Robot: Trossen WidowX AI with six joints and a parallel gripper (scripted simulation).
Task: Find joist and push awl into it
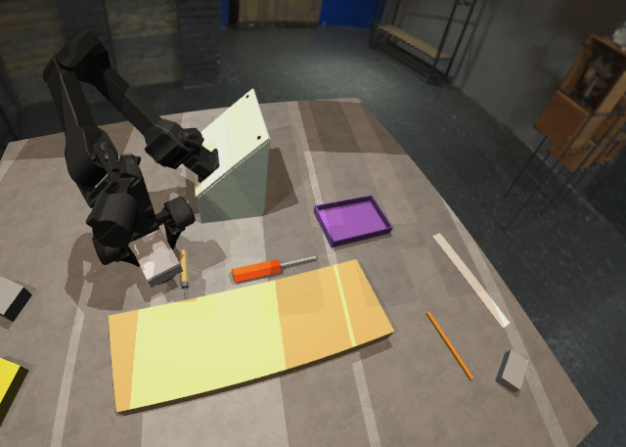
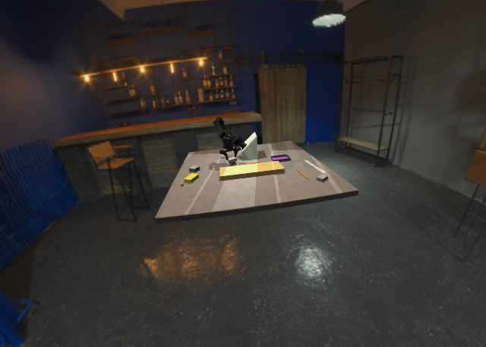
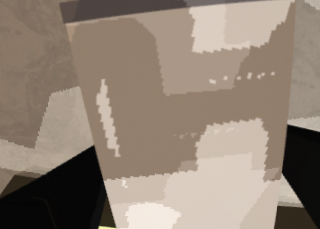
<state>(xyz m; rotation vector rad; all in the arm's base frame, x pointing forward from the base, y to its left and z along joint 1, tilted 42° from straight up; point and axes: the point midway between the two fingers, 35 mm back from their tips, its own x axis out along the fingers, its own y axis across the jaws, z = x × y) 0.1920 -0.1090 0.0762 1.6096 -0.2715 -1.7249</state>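
My gripper (image 1: 144,251) (image 2: 231,157) (image 3: 192,164) is shut on the stud finder, a pale grey block (image 1: 157,260) (image 3: 180,109). The stud finder is between the two black fingers and looks slightly raised, left of the awl. The awl (image 1: 184,265) has a light wooden handle and a thin metal tip. It lies by the panel's back edge. The yellow-orange floor panel (image 1: 227,341) (image 2: 250,171) lies in front of the arm. The joist is hidden. The purple tray (image 1: 361,237) (image 2: 280,160) is behind the panel's right end and looks empty.
A red-orange-handled tool (image 1: 256,270) lies between awl and tray. A sloped pale green block (image 1: 233,190) stands behind it. To the right are a pale strip (image 1: 469,279), an orange stick (image 1: 449,345) and a grey block (image 1: 514,370). Grey (image 2: 194,168) and yellow (image 2: 190,178) blocks are left.
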